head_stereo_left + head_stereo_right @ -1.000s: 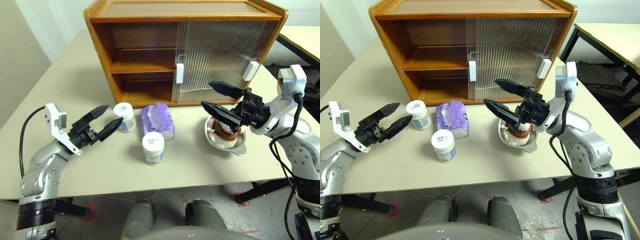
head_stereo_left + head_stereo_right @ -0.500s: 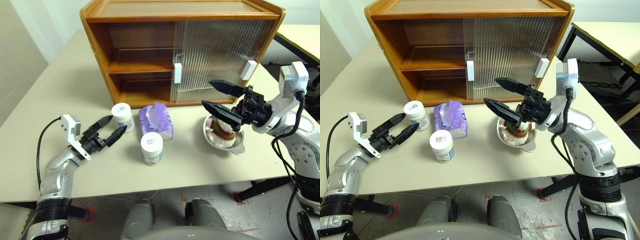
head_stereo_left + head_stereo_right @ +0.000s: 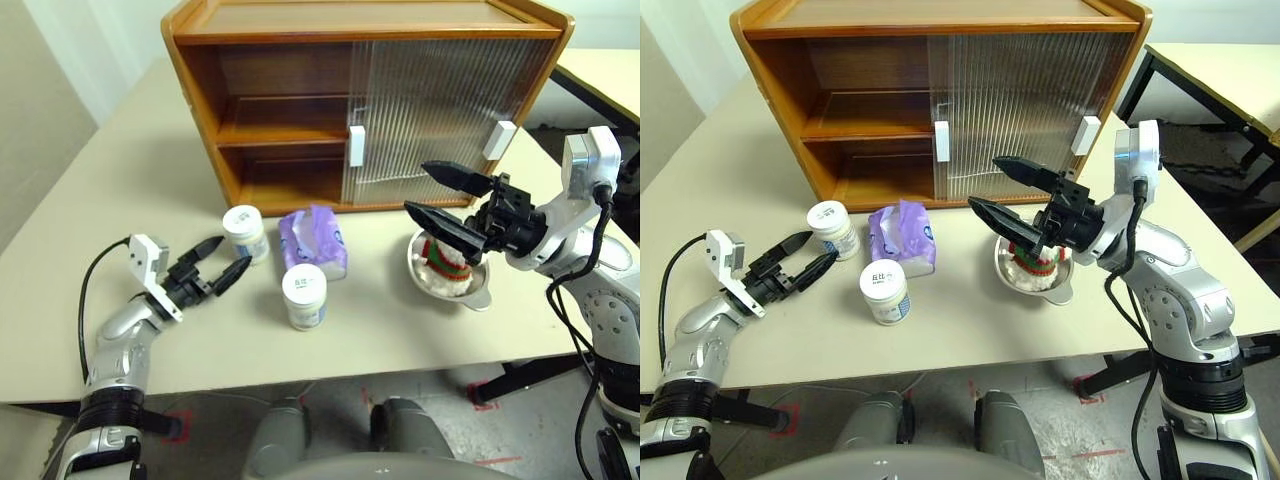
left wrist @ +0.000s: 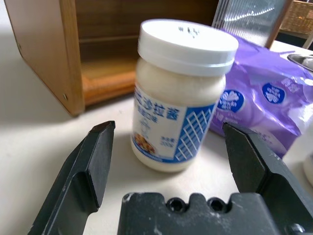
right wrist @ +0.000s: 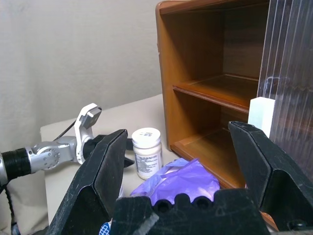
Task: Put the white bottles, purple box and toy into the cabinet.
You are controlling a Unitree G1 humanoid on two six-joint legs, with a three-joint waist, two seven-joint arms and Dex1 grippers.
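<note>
Two white bottles stand on the table: one (image 3: 245, 232) near the cabinet's open left side, one (image 3: 304, 296) nearer the front edge. Behind the nearer one lies the purple box (image 3: 314, 242). The toy (image 3: 443, 258) sits in a steel bowl to the right. Behind them stands the cabinet (image 3: 290, 60), its left half open and both shelves bare. My left gripper (image 3: 233, 253) is open, low over the table, just left of the farther bottle (image 4: 178, 93), which stands a little beyond its fingertips. My right gripper (image 3: 416, 187) hangs open above the toy, holding nothing.
The steel bowl (image 3: 478, 296) rests near the table's right front. Both ribbed sliding doors (image 3: 430, 110) cover the cabinet's right half. A second table (image 3: 605, 70) stands at the far right. The front table edge runs close below the nearer bottle.
My left gripper has sunk toward the table and come level with the farther bottle. The right arm has kept still.
</note>
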